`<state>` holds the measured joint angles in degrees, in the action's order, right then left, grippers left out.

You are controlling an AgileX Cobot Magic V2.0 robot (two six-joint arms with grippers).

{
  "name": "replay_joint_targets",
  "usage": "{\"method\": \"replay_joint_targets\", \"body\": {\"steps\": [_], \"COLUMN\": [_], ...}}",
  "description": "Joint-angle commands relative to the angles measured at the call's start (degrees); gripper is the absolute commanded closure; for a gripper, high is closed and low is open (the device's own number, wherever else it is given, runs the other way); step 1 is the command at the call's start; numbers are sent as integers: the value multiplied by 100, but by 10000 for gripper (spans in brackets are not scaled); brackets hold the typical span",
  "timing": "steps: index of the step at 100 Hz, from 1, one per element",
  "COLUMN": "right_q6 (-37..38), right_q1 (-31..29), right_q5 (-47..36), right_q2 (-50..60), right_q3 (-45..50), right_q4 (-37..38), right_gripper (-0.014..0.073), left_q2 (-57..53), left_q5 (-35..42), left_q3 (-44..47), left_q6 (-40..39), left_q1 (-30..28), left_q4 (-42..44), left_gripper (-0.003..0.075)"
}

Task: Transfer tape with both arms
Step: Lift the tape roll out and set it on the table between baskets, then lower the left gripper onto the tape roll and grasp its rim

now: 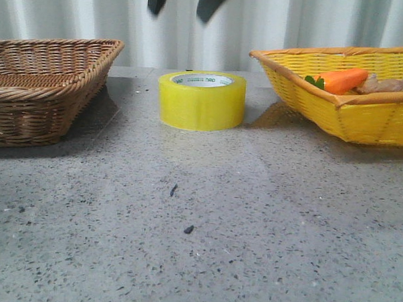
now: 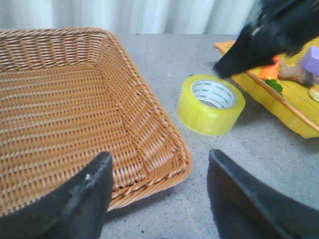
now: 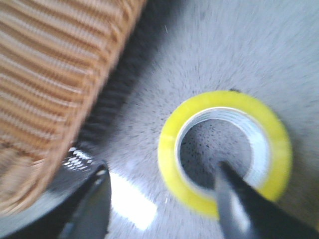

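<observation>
The tape (image 1: 202, 100) lies flat on the table (image 1: 198, 231), its open core facing up, and I take it as my landmark. To its left in the front view stands the brown wicker basket (image 1: 43, 90), apart from the roll; to its right stands the yellow basket (image 1: 344, 97), also apart from it, with an orange toy carrot (image 1: 343, 79) lying inside.

My right claw (image 1: 188, 2) hangs straight above the tape, clear of it, and the front view catches only its two dark fingertips at the top edge. They stand apart with a gap between them. Through my right wrist camera the picture is blurred, yet I see the roll from above: one finger (image 3: 249, 209) reaches over the roll's ring toward its hollow core, the other (image 3: 87, 209) lies outside the ring on the brown basket's side. I cannot tell whether either finger touches the roll in that blur.

My left claw (image 2: 159, 199) is spread wide as well, holding nothing. It sits over the near corner of the brown basket, with the tape beyond it on the table, close by that basket's rim.
</observation>
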<state>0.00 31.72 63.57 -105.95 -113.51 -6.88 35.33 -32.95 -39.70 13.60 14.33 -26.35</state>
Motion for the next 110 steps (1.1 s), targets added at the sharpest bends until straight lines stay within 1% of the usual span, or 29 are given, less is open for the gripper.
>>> {"method": "replay_joint_targets", "body": {"steps": [1,6,8,13,18,30,38,46,55,65,73,79,89,97,101,110], "right_q6": [0,-67,-96,-196,-272,-276,-276,-276,-276,-224,0,111,199,214,214,214], "right_q1": [-12,-12,-12,-12,-12,-12,-12,-12,-12,-12,-12,-12,-12,-22,-22,-22], "right_q5": [34,177,234,356,389,214,-41,-424,-1271,-2254,-2951,-3299,-3462,-3379,-3318,-3332], "right_q2": [978,1410,1516,1953,2357,3454,4285,5055,5930,6839,7500,8007,8612,8780,8780,8728], "right_q3": [-180,-180,-180,-167,-74,499,1223,2067,3203,4431,5176,5663,6140,6225,6225,6213], "right_q4": [-44,-44,-44,-44,-44,-44,45,182,406,407,395,395,422,447,468,466], "right_gripper": [357,467,494,597,664,653,654,654,654,653,654,653,653,653,653,653], "left_q2": [293,501,600,862,1201,2041,2628,3260,3893,4632,5098,5413,5808,6044,6156,6383], "left_q5": [359,359,359,359,343,343,338,218,-71,-448,-690,-773,-815,-844,-844,-833], "left_q3": [-393,-547,-620,-818,-1047,-1718,-2178,-2678,-3325,-4065,-4518,-4794,-5089,-5227,-5292,-5399], "left_q6": [557,835,944,1149,1304,1398,1476,1476,1465,1453,1406,1220,1096,1096,1053,691], "left_q1": [39,39,51,121,231,646,923,1066,1161,1188,1188,1188,1188,1229,1258,1403], "left_q4": [-617,-929,-1003,-1210,-1298,-1298,-1274,-1273,-1273,-1285,-1285,-1256,-1221,-1114,-947,-392], "left_gripper": [334,334,334,334,334,334,334,334,334,334,334,334,334,330,330,330]}}
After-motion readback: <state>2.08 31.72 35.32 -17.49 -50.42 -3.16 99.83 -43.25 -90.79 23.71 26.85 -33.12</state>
